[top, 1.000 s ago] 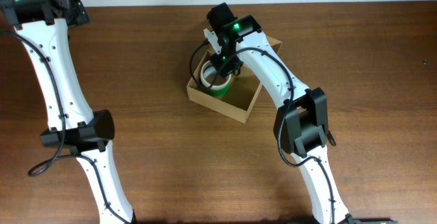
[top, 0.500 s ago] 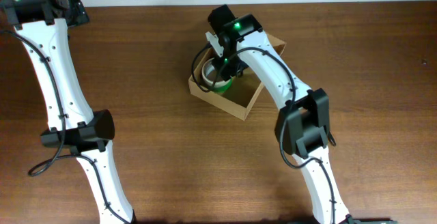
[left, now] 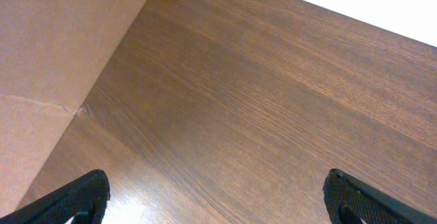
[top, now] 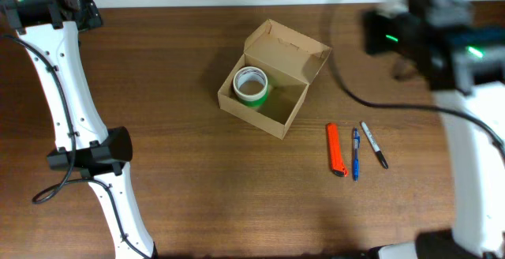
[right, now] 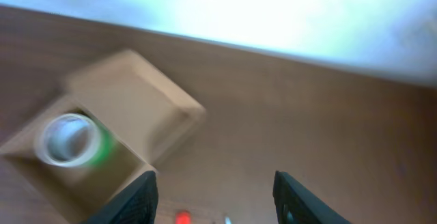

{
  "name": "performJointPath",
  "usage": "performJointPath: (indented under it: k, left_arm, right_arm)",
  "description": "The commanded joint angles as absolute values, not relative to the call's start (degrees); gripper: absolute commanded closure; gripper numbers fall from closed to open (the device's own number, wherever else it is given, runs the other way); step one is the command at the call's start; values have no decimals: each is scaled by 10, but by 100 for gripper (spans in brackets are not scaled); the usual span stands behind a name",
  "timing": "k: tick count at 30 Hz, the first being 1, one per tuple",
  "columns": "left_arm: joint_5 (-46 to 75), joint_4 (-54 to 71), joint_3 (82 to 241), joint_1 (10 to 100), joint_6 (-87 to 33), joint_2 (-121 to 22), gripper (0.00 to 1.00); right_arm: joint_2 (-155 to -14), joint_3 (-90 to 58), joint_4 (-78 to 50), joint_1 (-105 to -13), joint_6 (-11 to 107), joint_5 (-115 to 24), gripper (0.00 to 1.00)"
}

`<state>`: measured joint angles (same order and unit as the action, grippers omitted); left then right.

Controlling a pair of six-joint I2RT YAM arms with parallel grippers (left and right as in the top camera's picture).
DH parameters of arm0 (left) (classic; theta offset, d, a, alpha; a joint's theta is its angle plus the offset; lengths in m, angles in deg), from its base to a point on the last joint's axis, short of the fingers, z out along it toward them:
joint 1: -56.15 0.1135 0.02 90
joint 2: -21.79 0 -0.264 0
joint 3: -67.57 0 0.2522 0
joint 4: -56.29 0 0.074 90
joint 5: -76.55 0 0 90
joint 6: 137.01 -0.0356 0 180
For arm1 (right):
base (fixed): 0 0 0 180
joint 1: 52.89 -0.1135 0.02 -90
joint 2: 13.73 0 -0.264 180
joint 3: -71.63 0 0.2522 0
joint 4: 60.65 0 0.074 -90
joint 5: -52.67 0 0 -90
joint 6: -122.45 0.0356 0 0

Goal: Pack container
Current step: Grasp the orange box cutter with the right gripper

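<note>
Overhead: green-and-white tape roll [top: 251,85] inside tan cardboard container [top: 286,52] — lid flap up. Wrist views: left gripper [left: 215,198], right gripper [right: 215,200] — jaws apart, empty.

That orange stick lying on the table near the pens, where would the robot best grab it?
Probably at the middle of the orange stick, coming from straight above with the jaws closing across its narrow width. It lies flat, long and slim, so its two long sides are the easiest to pinch. The blue pen lies close alongside, so one jaw must slip into that gap.
</note>
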<state>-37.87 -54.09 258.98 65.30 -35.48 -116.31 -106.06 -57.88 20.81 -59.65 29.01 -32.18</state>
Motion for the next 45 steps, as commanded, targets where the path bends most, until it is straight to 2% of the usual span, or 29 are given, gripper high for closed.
performJointPath:
  k: [1, 7, 11, 22, 32, 38, 42, 45]
  left_arm:
    - [-381, -541, 2594, 657, -360, -1147, 0]
    - [-381, -541, 2594, 657, -360, -1147, 0]
    - [-381, -541, 2594, 657, -360, -1147, 0]
    - [-381, -541, 2594, 657, -360, -1147, 0]
    - [-381, -541, 2594, 657, -360, -1147, 0]
    - [-381, -541, 2594, 657, -360, -1147, 0]
    - [-381, -541, 2594, 657, -360, -1147, 0]
    - [-381, -541, 2594, 657, -360, -1147, 0]
  right_arm:
    - [-1065, -413, 203, -556, 341, -372, 43]
    - [-1082, -211, 174, -558, 360, -419, 38]
    - [-1110, -141, 119, -580, 375, -421, 37]
    - [-1191, -103, 87, -595, 379, -427, 41]
    - [-1198, -45, 42, -626, 405, -413, 43]
    - [-1199, -9, 3, -627, 424, -405, 66]
    - [-1199, -9, -5, -626, 424, -404, 91]
    - [-1197, -29, -6, -626, 424, -403, 96]
